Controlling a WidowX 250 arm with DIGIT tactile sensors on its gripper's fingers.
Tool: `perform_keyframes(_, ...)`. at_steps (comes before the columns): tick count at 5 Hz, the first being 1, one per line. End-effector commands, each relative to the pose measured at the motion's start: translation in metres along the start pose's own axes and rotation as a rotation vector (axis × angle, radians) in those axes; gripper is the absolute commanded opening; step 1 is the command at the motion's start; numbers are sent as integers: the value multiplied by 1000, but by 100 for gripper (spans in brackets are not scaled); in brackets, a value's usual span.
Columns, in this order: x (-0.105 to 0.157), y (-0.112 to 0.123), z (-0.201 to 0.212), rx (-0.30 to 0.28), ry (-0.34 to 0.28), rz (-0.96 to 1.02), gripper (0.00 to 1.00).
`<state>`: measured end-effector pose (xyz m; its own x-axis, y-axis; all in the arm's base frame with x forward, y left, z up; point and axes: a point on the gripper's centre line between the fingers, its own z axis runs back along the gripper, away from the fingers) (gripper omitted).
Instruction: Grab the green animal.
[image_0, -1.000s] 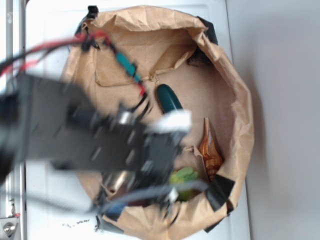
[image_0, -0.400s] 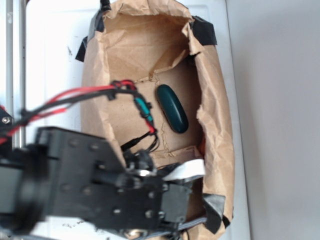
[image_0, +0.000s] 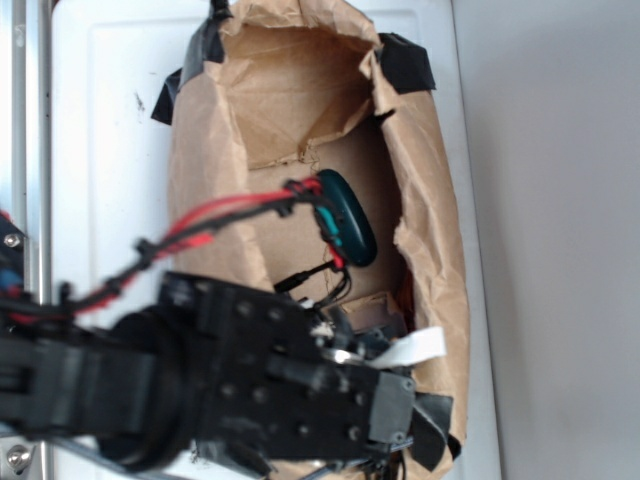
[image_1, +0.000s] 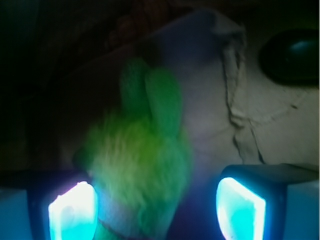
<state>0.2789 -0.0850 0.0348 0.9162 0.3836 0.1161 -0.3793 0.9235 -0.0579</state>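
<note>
Beneath the exterior camera lies a white tabletop (image_0: 110, 120), with a pale grey wall or floor area (image_0: 560, 200) along its right side and a metal rail (image_0: 25, 150) at the left edge. On the white surface sits a crumpled brown paper bag (image_0: 205, 190), open at the top, its rim patched with black tape (image_0: 405, 62).

The black robot arm (image_0: 200, 390), trailing red and black wires (image_0: 200, 222), reaches into the near end of the bag and covers that end in the exterior view. The green animal is not visible there.

In the wrist view, the gripper (image_1: 156, 205) is parted wide, its two pads glowing cyan at the bottom corners. The green animal (image_1: 137, 165) lies between them, close against the left pad (image_1: 72, 212) and apart from the right pad (image_1: 240, 205). Nothing is clamped.

Bag contents: a dark teal oblong capsule (image_0: 347, 215) rests on the paper floor near the middle, beyond the gripper; the wrist view shows it at upper right.
</note>
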Motion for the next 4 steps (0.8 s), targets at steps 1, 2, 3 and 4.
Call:
perform_keyframes(1, 2, 11, -13, 43, -11, 7, 0)
perform_keyframes(2, -1, -2, -7, 44, -6, 12, 0)
perform_keyframes(3, 2, -4, 31, -41, -6, 11, 0)
perform_keyframes(4, 12, -3, 81, -121, 4, 24, 0)
